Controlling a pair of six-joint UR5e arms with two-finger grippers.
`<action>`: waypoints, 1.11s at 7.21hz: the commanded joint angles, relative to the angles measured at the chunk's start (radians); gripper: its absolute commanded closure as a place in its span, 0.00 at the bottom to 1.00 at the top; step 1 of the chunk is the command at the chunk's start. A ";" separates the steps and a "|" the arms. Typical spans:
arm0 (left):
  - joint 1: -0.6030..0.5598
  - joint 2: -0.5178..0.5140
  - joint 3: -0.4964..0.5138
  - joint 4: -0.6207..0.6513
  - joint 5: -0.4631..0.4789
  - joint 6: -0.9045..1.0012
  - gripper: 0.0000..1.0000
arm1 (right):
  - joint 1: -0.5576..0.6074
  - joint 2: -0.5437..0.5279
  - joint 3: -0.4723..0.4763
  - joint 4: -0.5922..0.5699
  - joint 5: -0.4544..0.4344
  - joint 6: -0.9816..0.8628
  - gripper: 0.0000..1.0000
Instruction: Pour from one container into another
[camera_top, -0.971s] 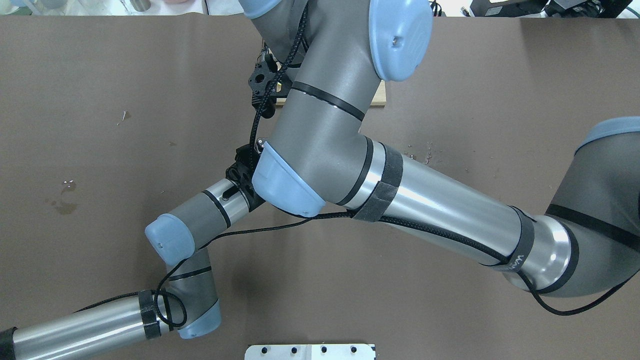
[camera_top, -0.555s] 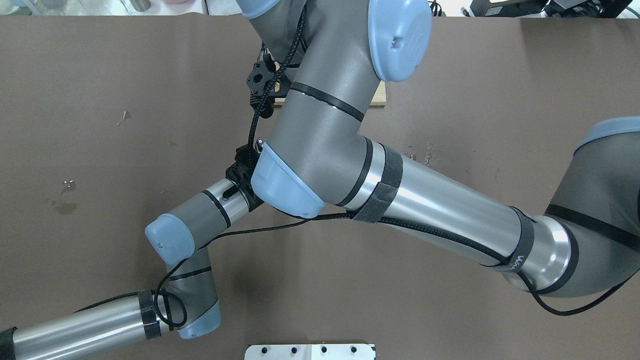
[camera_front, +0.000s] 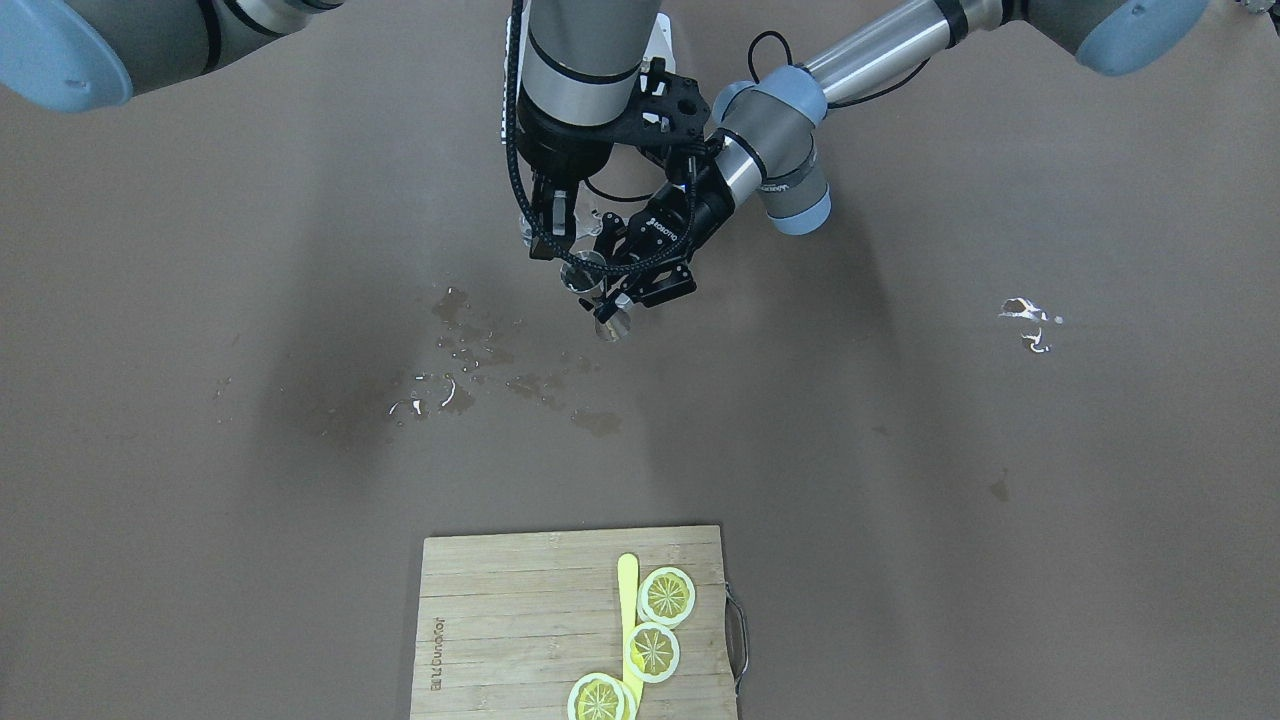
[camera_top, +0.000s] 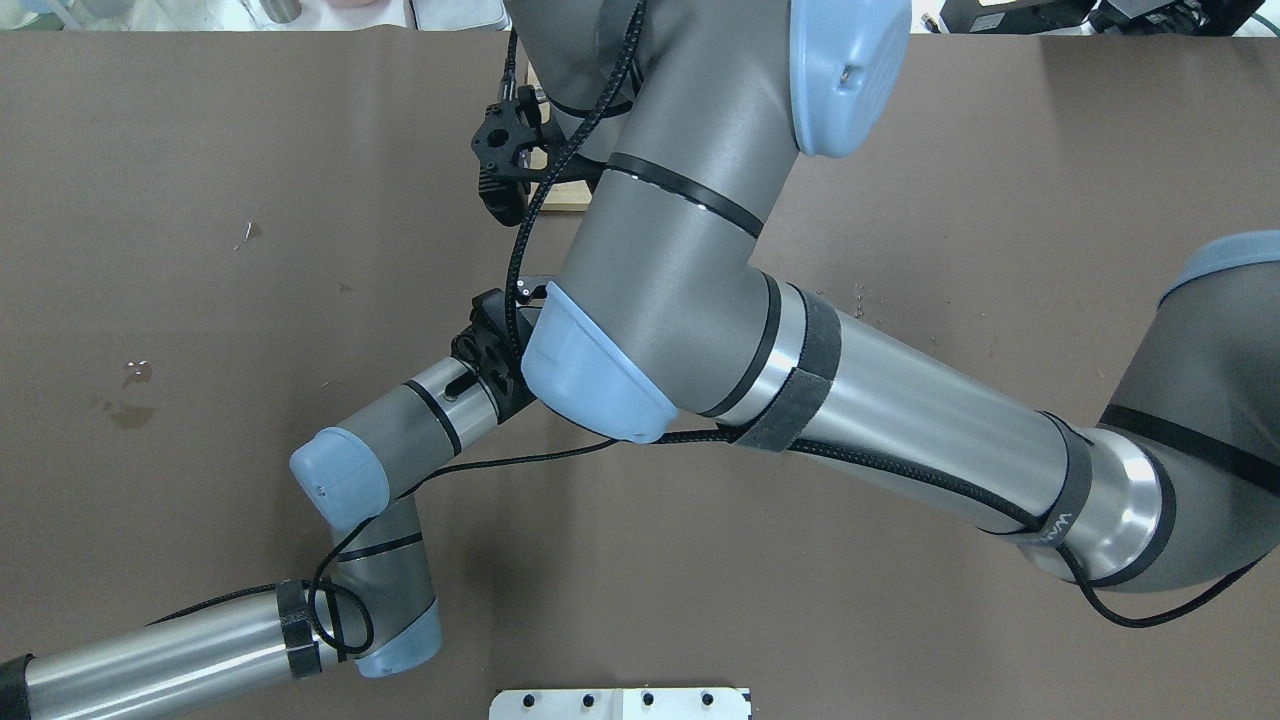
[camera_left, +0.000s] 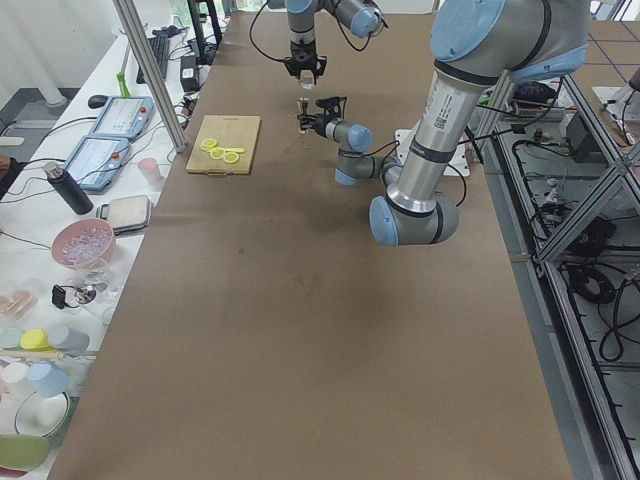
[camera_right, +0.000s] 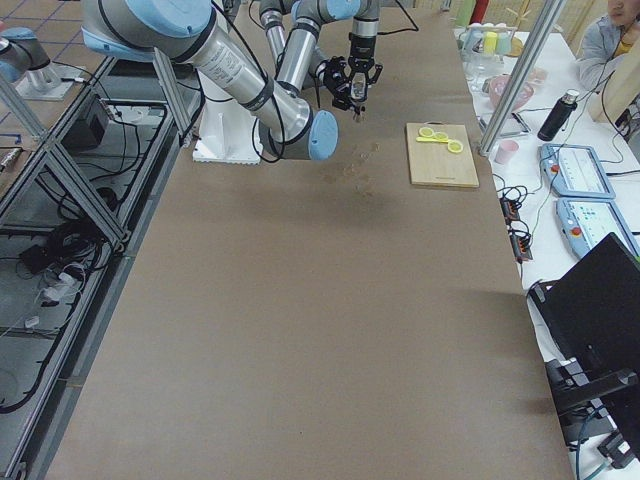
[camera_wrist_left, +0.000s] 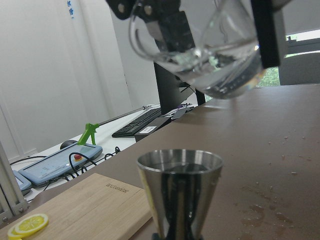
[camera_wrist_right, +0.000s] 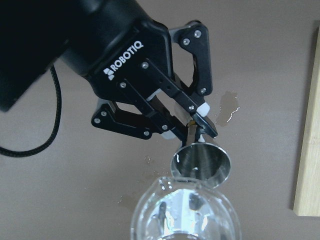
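Note:
My left gripper (camera_front: 612, 297) is shut on the waist of a steel jigger (camera_front: 607, 320), holding it upright above the table. In the left wrist view the jigger (camera_wrist_left: 180, 190) stands below a clear glass (camera_wrist_left: 215, 65) with water in it, tilted over the jigger's rim. My right gripper (camera_front: 555, 240) is shut on that glass, just above and behind the jigger. The right wrist view looks down past the glass (camera_wrist_right: 185, 215) onto the jigger's open mouth (camera_wrist_right: 200, 162) and the left gripper (camera_wrist_right: 192, 131). No stream of water shows. The overhead view hides both containers under the right arm.
A wooden cutting board (camera_front: 500, 620) with lemon slices and a yellow knife lies at the operators' side of the table. Water spots (camera_front: 470, 370) mark the brown surface below the grippers, and a smaller spill (camera_front: 1025, 315) lies off to the robot's left.
The right arm's wrist has shifted toward the far side and slightly to the robot's left, and its elbow has swung rightward. The left arm has not moved.

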 joint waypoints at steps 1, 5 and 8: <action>0.000 -0.001 0.000 0.000 0.000 0.000 1.00 | 0.010 -0.041 0.071 0.007 0.005 -0.002 1.00; 0.000 0.001 -0.001 0.000 -0.002 0.000 1.00 | 0.079 -0.245 0.282 0.153 0.042 0.001 1.00; -0.014 0.004 0.000 0.000 0.000 0.000 1.00 | 0.140 -0.361 0.315 0.350 0.098 0.012 1.00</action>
